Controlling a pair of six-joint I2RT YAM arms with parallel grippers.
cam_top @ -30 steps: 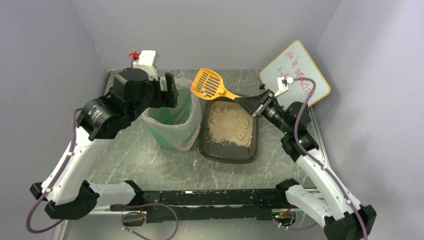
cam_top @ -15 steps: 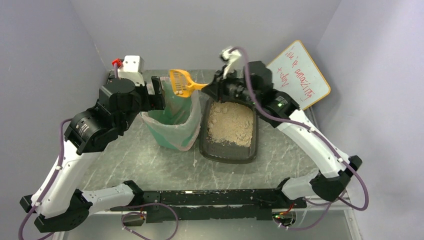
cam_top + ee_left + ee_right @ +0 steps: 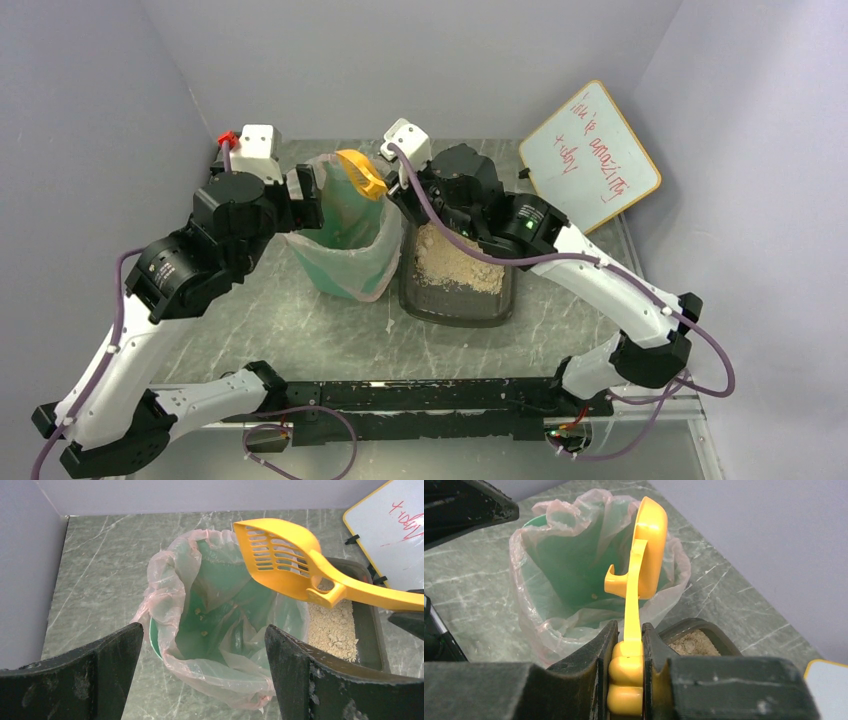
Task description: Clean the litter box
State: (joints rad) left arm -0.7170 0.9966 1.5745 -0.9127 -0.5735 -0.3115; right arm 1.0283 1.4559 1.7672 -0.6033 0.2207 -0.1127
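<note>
The litter box (image 3: 455, 300) is a dark grey tray with beige litter, right of the green bin (image 3: 345, 235); it also shows in the left wrist view (image 3: 367, 625) and the right wrist view (image 3: 696, 630). My right gripper (image 3: 398, 190) is shut on the handle of the orange slotted scoop (image 3: 360, 172), which is tipped on its side over the bin's mouth (image 3: 646, 550). My left gripper (image 3: 202, 650) is open and empty, just left of and above the bin, its fingers (image 3: 95, 675) clear of the bag's near rim. A few small clumps lie in the bin (image 3: 200, 615).
The bin has a clear pinkish bag liner (image 3: 165, 580). A small whiteboard (image 3: 590, 155) with red writing leans at the back right. Grey walls close in on the left, back and right. A black rail (image 3: 400, 395) runs along the near edge.
My right arm has swung the scoop left further over the bin and rolled it onto its side. My left gripper has shifted slightly left beside the bin.
</note>
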